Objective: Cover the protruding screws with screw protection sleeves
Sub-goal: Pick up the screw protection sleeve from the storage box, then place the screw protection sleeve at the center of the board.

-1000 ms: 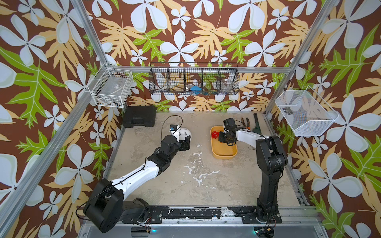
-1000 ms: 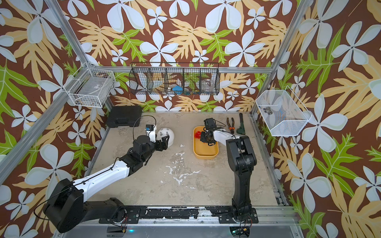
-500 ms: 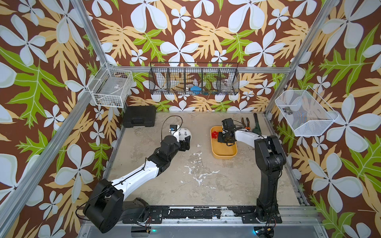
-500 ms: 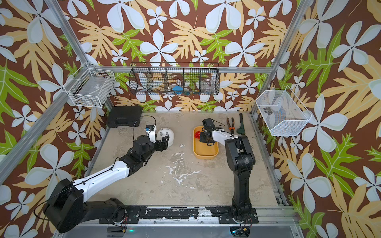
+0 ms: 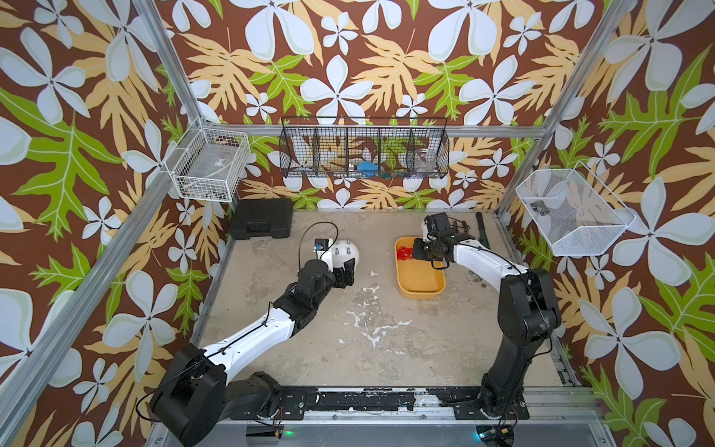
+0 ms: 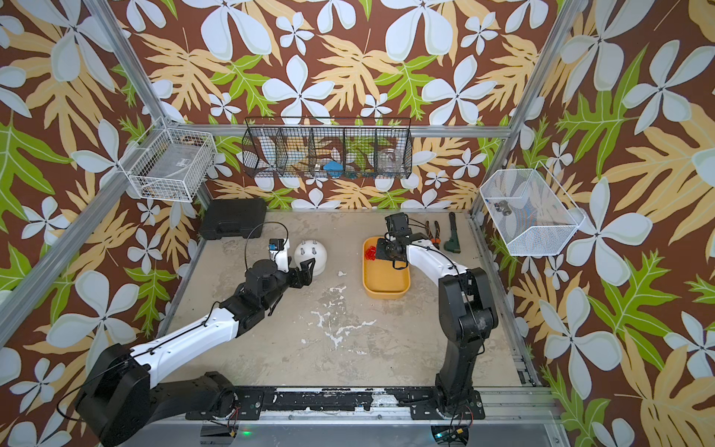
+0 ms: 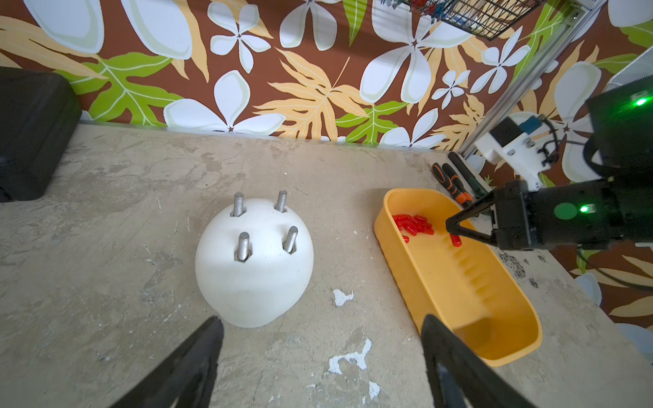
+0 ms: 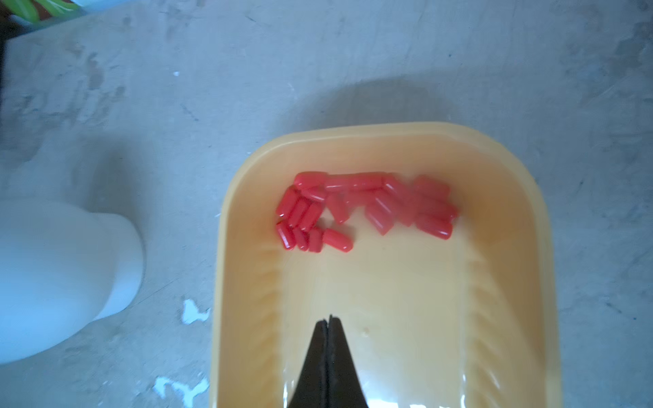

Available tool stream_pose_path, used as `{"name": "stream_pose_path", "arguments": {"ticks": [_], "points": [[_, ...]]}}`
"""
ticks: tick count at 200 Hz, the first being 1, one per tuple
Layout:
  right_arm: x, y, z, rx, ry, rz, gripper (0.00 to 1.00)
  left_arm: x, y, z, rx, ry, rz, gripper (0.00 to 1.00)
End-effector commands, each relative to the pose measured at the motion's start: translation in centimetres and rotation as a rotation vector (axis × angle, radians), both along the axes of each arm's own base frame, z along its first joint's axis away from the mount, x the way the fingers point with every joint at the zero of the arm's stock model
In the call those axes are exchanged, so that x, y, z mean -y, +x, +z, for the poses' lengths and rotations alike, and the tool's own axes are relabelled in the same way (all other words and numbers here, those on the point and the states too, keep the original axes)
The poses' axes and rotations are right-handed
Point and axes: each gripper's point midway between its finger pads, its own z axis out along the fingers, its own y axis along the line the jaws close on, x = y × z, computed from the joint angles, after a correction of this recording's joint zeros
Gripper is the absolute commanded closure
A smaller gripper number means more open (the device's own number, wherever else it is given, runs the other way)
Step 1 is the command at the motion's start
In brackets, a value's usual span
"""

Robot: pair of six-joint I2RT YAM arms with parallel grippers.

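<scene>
- Hovering over the oblong yellow plastic tray (image 7: 470, 282), toward the surface's far right corner, the right gripper (image 7: 449, 226) has its jaws pressed together.
- Tiny red cylindrical plastic screw protection sleeves (image 8: 364, 205) heap at the tray's far end; whether the lone sleeve (image 7: 456, 241) at the jaw tips is pinched or loose, I cannot tell.
- Grey metal protruding screws (image 7: 243, 245) stand bare on the white rounded dome (image 7: 254, 282), by the left gripper's (image 7: 322, 320) wide-apart jaws.
- Risk: a tip-only pinch may drop the sleeve or seat it tilted.

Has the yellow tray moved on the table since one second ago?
No. The yellow tray lies where it was, equally far from the black case.
</scene>
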Motion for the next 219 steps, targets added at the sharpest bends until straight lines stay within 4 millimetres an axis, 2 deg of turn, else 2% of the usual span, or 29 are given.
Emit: {"name": "stream_pose_path", "arguments": {"ticks": [1,30,66,90,113,132,169,196,219], "points": [[-2.0,-1.9,1.3,-0.011,0.09,0.064,1.0,-0.3,-0.4,0.9,0.033,-0.052,0.006,0.11],[-5.9,-6.4,2.5,-0.035,0.175,0.208,1.0,-1.8,-1.5,0.0,0.008,-0.162,-0.003,0.1],[-12.0,-13.7,2.4,-0.097,0.267,0.428,1.0,-4.8,-3.0,-3.4,-0.057,-0.162,0.07,0.1],[-15.6,-18.1,1.2,-0.143,0.294,0.583,1.0,-6.0,-4.2,-4.6,-0.055,-0.144,0.093,0.1],[-17.7,-21.2,-1.6,-0.245,0.3,0.674,1.0,-6.7,-5.4,-5.7,-0.048,-0.124,0.096,0.11],[-18.2,-21.8,-3.9,-0.29,0.271,0.676,1.0,-7.2,-6.2,-5.9,-0.021,-0.097,0.089,0.11],[-17.7,-20.2,-8.2,-0.258,0.011,0.692,0.99,-7.6,-7.8,-5.4,0.099,-0.11,0.051,0.11],[-17.5,-18.7,-10.2,-0.245,-0.062,0.668,0.99,-8.2,-8.6,-5.7,0.166,-0.098,0.052,0.11],[-17.8,-17.5,-10.9,-0.224,-0.106,0.664,0.99,-8.4,-8.8,-5.7,0.183,-0.088,0.054,0.1]]}}
